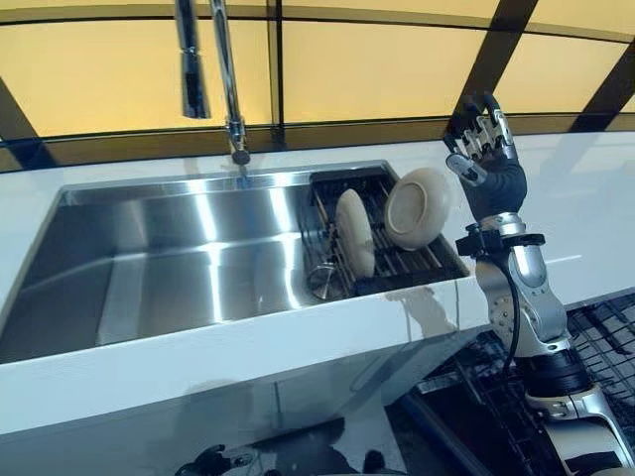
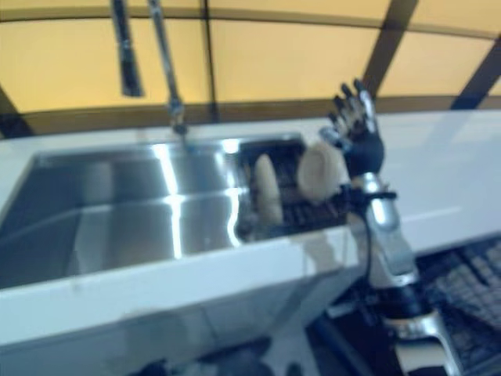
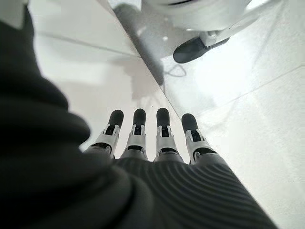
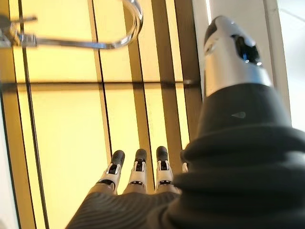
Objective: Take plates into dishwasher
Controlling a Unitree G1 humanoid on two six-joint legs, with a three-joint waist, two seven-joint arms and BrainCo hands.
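White counter [image 1: 595, 198] with steel sink [image 1: 179, 258] | right hand [image 1: 483, 139] raised beside round plate [image 1: 417, 206], fingers straight, empty | left hand [image 3: 152, 138] straight, idle | lower, pinch rim firmly.

sink [image 1: 198, 258] | faucet [image 1: 230, 79] above it | white counter [image 1: 585, 198]

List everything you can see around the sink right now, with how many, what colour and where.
plates: two, cream, standing on edge in the rack, one upright, one leaning
rack: one, dark, right end of the sink
sink: one, steel, set in the counter
tap: one, chrome, behind the sink
counter: one, white, around the sink
drain: one, silver, in the sink beside the rack
right hand: raised beside the leaning plate, fingers straight, holding nothing
left hand: hanging low, fingers straight, empty
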